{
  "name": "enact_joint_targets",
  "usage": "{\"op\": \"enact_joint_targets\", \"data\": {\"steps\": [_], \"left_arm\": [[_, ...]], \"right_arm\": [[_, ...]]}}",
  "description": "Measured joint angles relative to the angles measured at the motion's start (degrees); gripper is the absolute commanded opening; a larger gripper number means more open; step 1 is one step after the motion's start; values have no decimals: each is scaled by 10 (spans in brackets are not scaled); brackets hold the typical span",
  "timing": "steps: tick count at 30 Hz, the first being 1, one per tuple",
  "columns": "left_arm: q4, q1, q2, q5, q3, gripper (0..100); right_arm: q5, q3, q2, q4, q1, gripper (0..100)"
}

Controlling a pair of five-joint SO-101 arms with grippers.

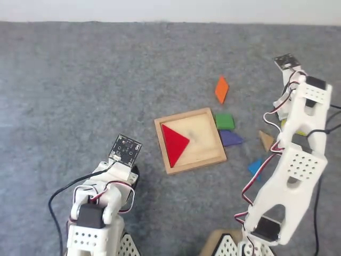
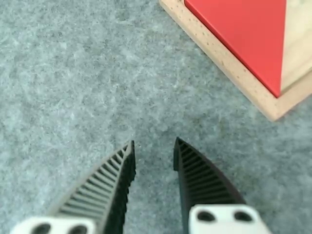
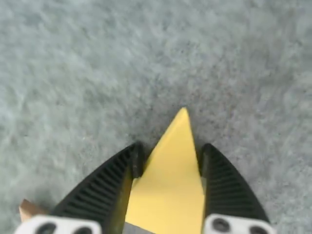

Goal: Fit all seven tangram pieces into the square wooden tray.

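The square wooden tray (image 1: 212,154) lies mid-table with a red triangle (image 1: 173,144) in its left half. To its right on the carpet are an orange parallelogram (image 1: 221,89), a green square (image 1: 225,121), a purple triangle (image 1: 230,138), a tan triangle (image 1: 266,140) and a blue piece (image 1: 255,166). My right gripper (image 3: 170,148) is shut on a yellow triangle (image 3: 168,187) just above the carpet, far right of the tray. My left gripper (image 2: 154,146) is open and empty over bare carpet, near the tray's corner (image 2: 234,73) that holds the red triangle (image 2: 243,29).
Grey carpet covers the table. The left arm (image 1: 120,170) stands at the front left, the right arm (image 1: 298,160) along the right side, above the loose pieces. The tan triangle (image 3: 27,209) lies beside the right gripper. Open carpet stretches left of and behind the tray.
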Motion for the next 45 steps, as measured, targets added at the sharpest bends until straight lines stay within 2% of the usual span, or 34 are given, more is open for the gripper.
{"op": "enact_joint_targets", "data": {"steps": [9,15,20,25,31,35,38,41,45], "left_arm": [[0,0,0,0,0,123],[0,0,0,0,0,123],[0,0,0,0,0,123],[0,0,0,0,0,123],[0,0,0,0,0,123],[0,0,0,0,0,123],[0,0,0,0,0,123],[0,0,0,0,0,123],[0,0,0,0,0,123]], "right_arm": [[1,0,-16,64,4,78],[1,11,-41,141,11,74],[1,40,-69,166,17,74],[18,131,-185,168,50,74],[51,276,-413,156,76,74],[103,410,-524,100,82,74],[176,498,-551,45,100,76],[233,529,-551,16,112,132],[226,533,-538,9,92,264]]}}
